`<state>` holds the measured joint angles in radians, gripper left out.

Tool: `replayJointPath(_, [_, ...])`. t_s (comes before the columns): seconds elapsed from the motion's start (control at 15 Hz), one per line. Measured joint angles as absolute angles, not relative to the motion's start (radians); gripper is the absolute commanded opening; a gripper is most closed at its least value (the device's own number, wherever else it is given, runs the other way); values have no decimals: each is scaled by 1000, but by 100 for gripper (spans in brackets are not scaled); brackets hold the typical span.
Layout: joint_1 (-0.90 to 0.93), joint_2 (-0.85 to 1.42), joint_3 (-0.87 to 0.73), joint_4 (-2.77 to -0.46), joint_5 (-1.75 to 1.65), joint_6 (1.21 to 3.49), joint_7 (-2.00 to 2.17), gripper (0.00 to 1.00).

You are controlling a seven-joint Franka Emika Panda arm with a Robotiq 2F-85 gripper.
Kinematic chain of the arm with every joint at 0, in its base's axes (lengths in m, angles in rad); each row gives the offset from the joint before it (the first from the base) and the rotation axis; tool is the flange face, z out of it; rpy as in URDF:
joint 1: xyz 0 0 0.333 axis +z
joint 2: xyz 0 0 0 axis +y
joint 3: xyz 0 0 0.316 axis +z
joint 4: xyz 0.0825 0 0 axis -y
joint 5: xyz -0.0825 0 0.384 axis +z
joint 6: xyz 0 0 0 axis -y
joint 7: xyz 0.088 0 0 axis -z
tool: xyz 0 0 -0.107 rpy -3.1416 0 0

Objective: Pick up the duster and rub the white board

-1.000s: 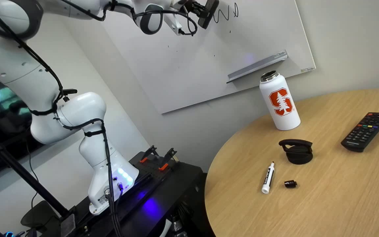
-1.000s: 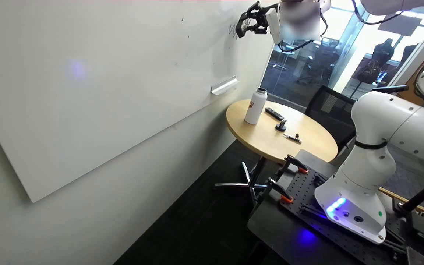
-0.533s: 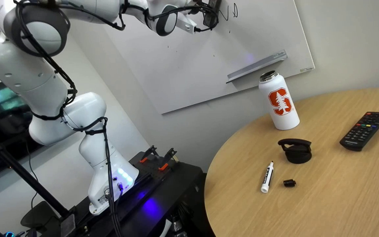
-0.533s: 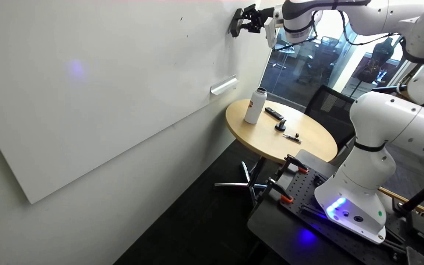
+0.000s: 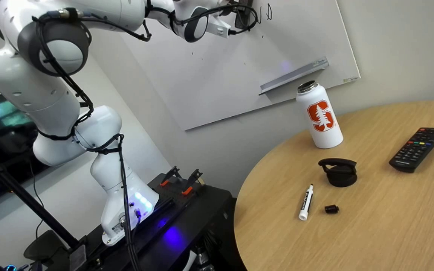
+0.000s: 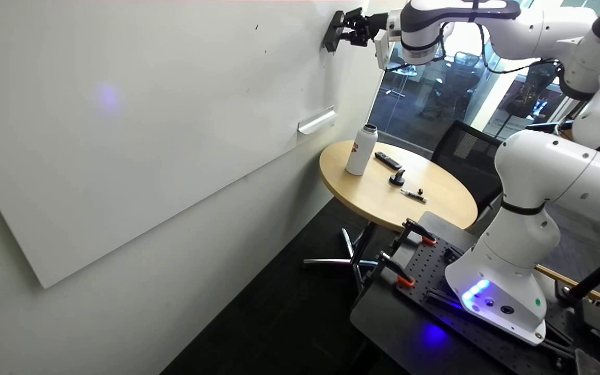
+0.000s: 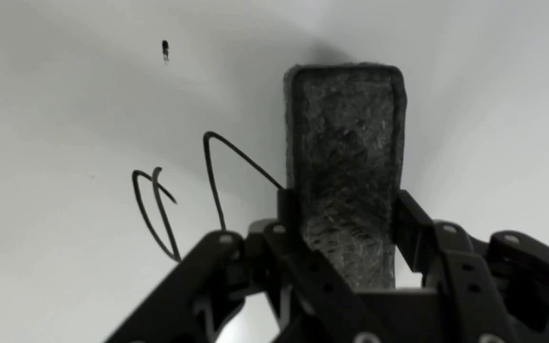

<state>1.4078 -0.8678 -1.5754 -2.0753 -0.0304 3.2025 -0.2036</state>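
Note:
My gripper (image 7: 343, 214) is shut on the sides of the duster (image 7: 350, 128), a dark rectangular block, in the wrist view. In an exterior view the gripper (image 6: 349, 26) holds the duster (image 6: 334, 31) flat against the white board (image 6: 175, 114), seemingly touching it. In an exterior view the duster (image 5: 243, 17) is partly hidden by the wrist and cables, near the top of the white board (image 5: 217, 75). A dark squiggle (image 7: 215, 186) shows left of the duster in the wrist view. One of its lines runs up to the duster's edge, and part may be covered.
A round wooden table (image 5: 277, 233) holds a white bottle (image 5: 320, 116), a black lid (image 5: 339, 173), a marker (image 5: 306, 203), its cap (image 5: 331, 209) and a remote (image 5: 418, 148). A grey ledge (image 5: 294, 75) sticks out from the board below the gripper.
The arm has reached toward the board. The duster, tilted and apart from the board a second ago, now lies flat against it over part of the squiggle. The last half second shows only a slight shift.

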Motion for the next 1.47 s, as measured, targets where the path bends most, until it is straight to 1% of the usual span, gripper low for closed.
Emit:
replayJointPath(0.2, [1422, -869, -1614, -2070, -35, 3213, -207, 27])
replayJointPath(0.6, [1487, -885, -1752, -2013, -40, 3217, -210, 27])
replayJointPath(0.73, [1500, -898, -1768, -1994, -41, 3217, -210, 27])
replayJointPath(1.0, [1493, -929, -1738, -1988, -65, 3215, -210, 27])
replayJointPath(1.47, [1435, -1033, -1550, -2026, -114, 3141, -211, 27])
